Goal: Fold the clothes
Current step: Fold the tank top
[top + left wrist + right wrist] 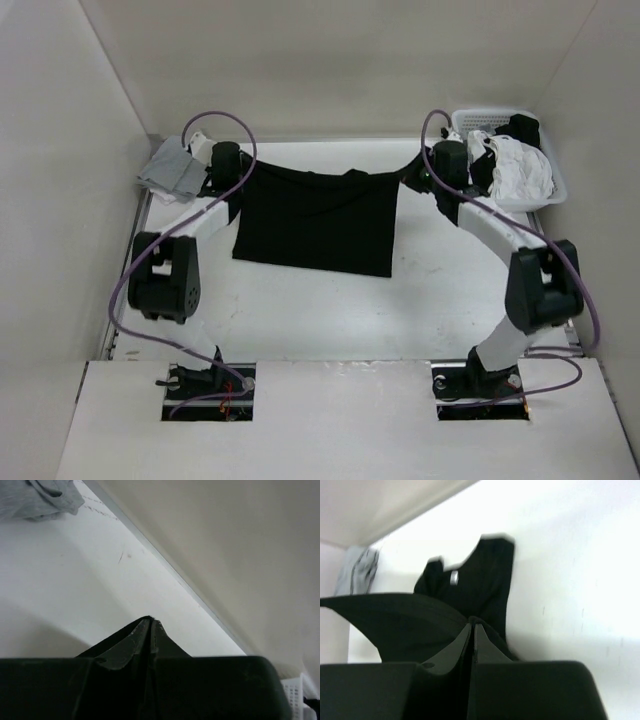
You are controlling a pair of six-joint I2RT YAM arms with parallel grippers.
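The clothes (pixel 315 220), a plain black short-sleeved shirt, lie spread at the far middle of the white table, top edge stretched between both grippers. My left gripper (pixel 243 167) is starting to open at the shirt's far left corner. In the left wrist view its jaws (pixel 150 620) are almost together, with black cloth (pixel 112 639) beside the tip. My right gripper (pixel 415 173) is shut on the far right corner. In the right wrist view the jaws (pixel 472 625) pinch black fabric, and the shirt (pixel 480 580) lies beyond them, collar visible.
A light grey cloth bundle (pixel 172 170) lies at the far left corner, just left of the left gripper. A white plastic basket (pixel 557 188) holding white and black laundry (pixel 515 165) stands at the far right. Walls close in the table at the back and sides.
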